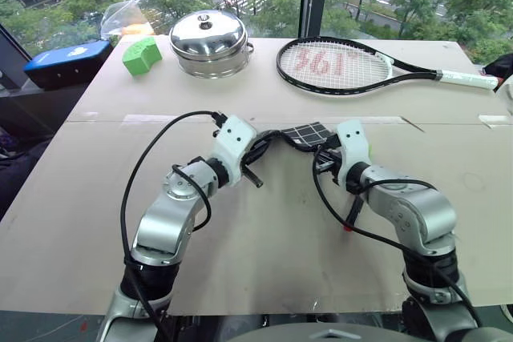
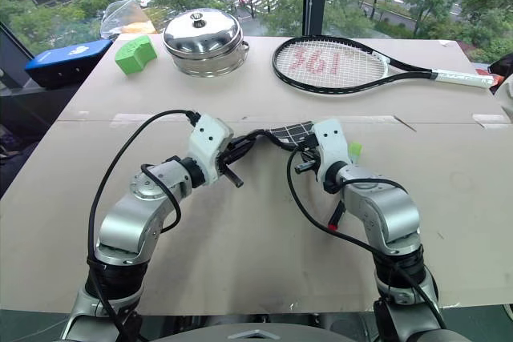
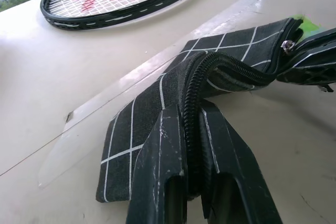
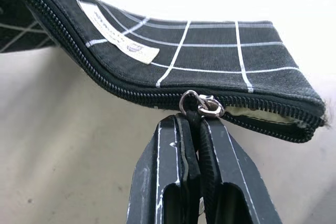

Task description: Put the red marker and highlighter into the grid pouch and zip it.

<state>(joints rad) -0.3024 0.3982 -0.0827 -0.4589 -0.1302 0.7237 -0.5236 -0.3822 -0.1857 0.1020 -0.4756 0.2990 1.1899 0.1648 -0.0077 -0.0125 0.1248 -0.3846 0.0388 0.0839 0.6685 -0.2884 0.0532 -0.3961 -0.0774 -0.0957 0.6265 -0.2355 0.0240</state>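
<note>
Zipping step: pouch (image 4: 210, 51) held above the bench (image 1: 264, 238) between both arms, left end effector (image 3: 191, 182) pinching its zipper edge, right end effector (image 4: 197, 129) pinching the pull (image 4: 202, 106); the short open stretch calls for a steady draw to the end.

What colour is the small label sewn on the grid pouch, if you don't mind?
White, with small dark print; the label shows best in the right wrist view.

The grid pouch (image 1: 307, 133) is held above the table (image 1: 264, 230) between the left gripper (image 1: 258, 150) and right gripper (image 1: 325, 159).
</note>
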